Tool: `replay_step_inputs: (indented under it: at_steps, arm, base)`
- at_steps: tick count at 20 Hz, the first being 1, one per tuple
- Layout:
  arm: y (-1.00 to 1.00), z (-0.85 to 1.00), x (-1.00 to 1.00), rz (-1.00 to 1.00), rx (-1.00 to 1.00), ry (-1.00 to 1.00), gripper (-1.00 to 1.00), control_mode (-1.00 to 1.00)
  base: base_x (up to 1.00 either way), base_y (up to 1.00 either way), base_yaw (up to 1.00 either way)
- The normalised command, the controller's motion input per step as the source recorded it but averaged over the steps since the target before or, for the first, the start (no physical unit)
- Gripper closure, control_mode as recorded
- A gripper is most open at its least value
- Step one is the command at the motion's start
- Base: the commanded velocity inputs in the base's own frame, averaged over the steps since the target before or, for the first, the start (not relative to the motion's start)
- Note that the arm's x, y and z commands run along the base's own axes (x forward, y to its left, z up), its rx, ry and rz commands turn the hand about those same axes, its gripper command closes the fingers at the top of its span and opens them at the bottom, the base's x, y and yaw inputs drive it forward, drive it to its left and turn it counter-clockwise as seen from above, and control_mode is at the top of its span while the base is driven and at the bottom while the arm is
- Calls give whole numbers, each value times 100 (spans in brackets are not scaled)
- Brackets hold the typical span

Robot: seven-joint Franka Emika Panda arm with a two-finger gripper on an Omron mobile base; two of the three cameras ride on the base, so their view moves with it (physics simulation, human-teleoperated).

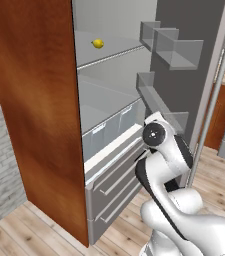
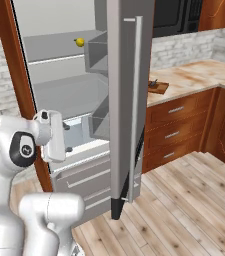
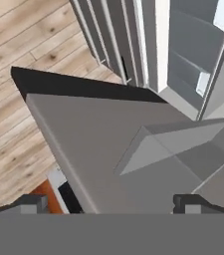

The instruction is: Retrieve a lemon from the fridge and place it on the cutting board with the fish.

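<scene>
Fridge (image 1: 119,100) stands open, lemon (image 1: 98,43) on its upper shelf at 12 o'clock in the left base view. Gripper (image 3: 111,203), spread wide and empty, faces the door's inner side. Cutting board (image 2: 157,87) sits on the worktop (image 2: 194,75).

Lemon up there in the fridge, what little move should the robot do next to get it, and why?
Probably raise the open gripper toward the upper shelf. The fridge door is already open, the lemon sits alone on that high shelf, and the gripper hangs well below it, holding nothing.
</scene>
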Motion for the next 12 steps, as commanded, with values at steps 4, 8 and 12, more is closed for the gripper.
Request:
replay_step_inputs:
  at_steps: [4, 8, 12]
  arm:
    - [0, 0, 27, 2, -16, 13, -100, -100]
    - [0, 5, 14, 0, -17, 1, -100, -100]
    - [-3, 6, 19, 0, -20, 0, -100, -100]
  base:
    - [0, 0, 0]
    - [0, 0, 0]
    - [0, 0, 0]
